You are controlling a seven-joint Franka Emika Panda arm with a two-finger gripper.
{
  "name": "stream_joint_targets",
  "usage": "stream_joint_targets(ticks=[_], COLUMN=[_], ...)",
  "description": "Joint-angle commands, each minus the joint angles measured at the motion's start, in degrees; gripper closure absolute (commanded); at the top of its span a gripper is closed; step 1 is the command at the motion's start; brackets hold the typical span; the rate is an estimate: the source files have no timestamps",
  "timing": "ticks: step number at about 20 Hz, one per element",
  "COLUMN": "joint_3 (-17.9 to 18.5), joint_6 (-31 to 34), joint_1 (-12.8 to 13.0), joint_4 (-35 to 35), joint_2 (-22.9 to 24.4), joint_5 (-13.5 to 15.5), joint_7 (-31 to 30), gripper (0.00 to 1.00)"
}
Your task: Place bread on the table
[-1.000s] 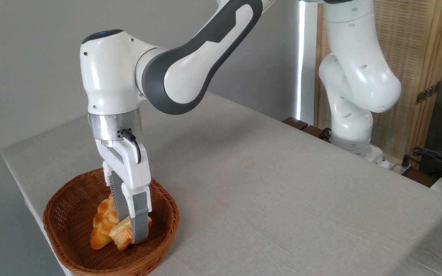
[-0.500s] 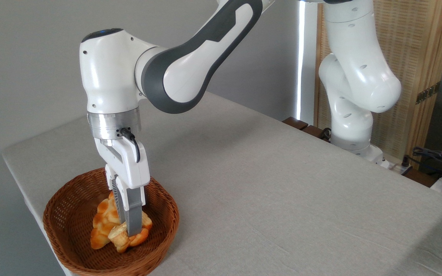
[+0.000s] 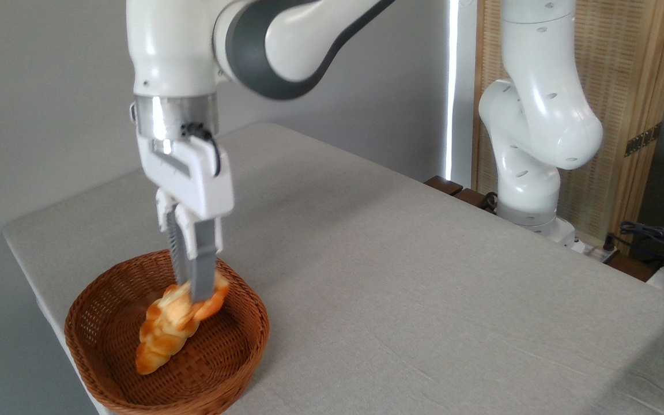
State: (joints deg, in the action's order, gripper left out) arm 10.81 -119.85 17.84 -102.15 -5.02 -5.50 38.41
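- Bread, a small roll with a pale top and golden-orange edges, is pinched between the narrowed fingers of the claw, lifted above the floor of the wicker basket.
- Just below and to the left, the braided loaf lies in the basket; whether it touches the roll I cannot tell.
- The basket sits at the near-left corner of the worktop, whose grey cloth stretches bare to the right.
- To do this well: raise the roll clear of the basket rim before travelling right, keep the grip steady, then lower until it rests on the cloth before opening.
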Motion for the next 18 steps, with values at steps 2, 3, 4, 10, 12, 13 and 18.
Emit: stream_joint_targets(ticks=[2,3,4,10,12,13,18], joint_3=[0.18,0.18,0.18,0.18,0.18,0.18,0.18], joint_6=[8.92,9.97,10.77,9.9,7.97,7.01,6.73], joint_1=[0.09,0.09,0.09,1.94,2.02,2.11,2.73], joint_4=[-3.49,-4.89,-6.82,-16.76,-18.43,-18.87,-18.96], joint_2=[6.94,8.17,9.32,11.97,11.79,11.53,11.17], joint_5=[6.02,6.38,6.55,6.91,6.91,6.91,6.91], joint_7=[0.52,0.52,0.43,-1.23,-2.98,-4.82,-6.07], gripper=[0.57,0.57,0.56,0.47,0.13,0.05,0.0])
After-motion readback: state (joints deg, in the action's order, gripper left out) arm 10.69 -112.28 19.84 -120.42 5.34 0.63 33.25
